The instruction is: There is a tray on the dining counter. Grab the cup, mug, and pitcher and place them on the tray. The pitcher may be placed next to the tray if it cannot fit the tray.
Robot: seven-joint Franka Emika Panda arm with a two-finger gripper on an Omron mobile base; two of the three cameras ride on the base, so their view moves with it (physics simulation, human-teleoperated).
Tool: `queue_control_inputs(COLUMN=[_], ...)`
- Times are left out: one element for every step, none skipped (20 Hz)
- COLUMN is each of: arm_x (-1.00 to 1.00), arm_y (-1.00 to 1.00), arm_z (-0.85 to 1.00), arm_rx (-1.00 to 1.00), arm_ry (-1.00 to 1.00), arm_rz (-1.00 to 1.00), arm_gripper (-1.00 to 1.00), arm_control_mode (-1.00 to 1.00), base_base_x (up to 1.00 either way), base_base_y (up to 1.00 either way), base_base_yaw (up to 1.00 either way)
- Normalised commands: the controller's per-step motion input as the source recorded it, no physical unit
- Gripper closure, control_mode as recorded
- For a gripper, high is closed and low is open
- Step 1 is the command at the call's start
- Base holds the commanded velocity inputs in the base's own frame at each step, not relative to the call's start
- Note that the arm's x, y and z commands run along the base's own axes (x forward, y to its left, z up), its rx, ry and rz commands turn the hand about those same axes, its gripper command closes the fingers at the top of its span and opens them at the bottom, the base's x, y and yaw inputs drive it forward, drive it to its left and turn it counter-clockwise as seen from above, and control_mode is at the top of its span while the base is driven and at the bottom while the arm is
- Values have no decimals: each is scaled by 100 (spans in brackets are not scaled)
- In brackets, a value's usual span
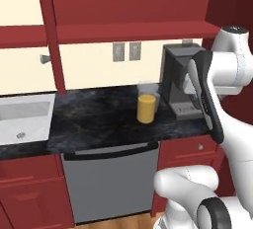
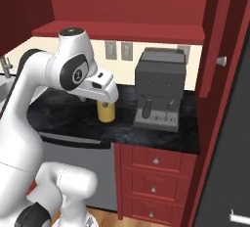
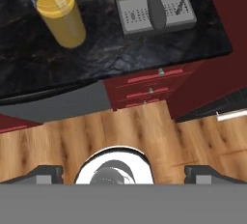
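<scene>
Left base view: pitcher [image 1: 146,103] of orange liquid, upright on the black tabletop [image 1: 99,119], mid-depth, toward its right end; coffee machine [image 1: 181,82] just beside it; white sink [image 1: 22,117] at the left end.

Right base view: pitcher [image 2: 106,111] partly behind my arm, left of the coffee machine [image 2: 158,88].

Hand view: pitcher [image 3: 59,14] at the upper left; my gripper [image 3: 123,174] has its fingertips [image 3: 46,175] wide apart, holding nothing, above the wood floor [image 3: 144,131].
</scene>
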Motion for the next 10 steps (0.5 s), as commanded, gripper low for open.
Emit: queue_control_inputs(arm_x=[0, 0, 0, 0, 0, 0, 0, 0, 0, 0], arm_y=[0, 0, 0, 0, 0, 0, 0, 0, 0, 0], arm_z=[0, 0, 0, 0, 0, 0, 0, 0, 0, 0], arm_rx=[0, 0, 0, 0, 0, 0, 0, 0, 0, 0], arm_ry=[0, 0, 0, 0, 0, 0, 0, 0, 0, 0], arm_rz=[0, 0, 0, 0, 0, 0, 0, 0, 0, 0], arm_gripper=[-100, -100, -100, -100, -100, -100, -100, -100, -100, -100], arm_control_mode=[100, 100, 100, 100, 100, 100, 100, 100, 100, 100], base_base_x=[54, 55, 56, 56, 56, 54, 60, 64, 60, 57], base_base_y=[20, 21, 30, 32, 33, 29, 28, 30, 29, 24], base_base_yaw=[-12, -15, -17, -18, -17, -16, -14, -13, -11, -9])
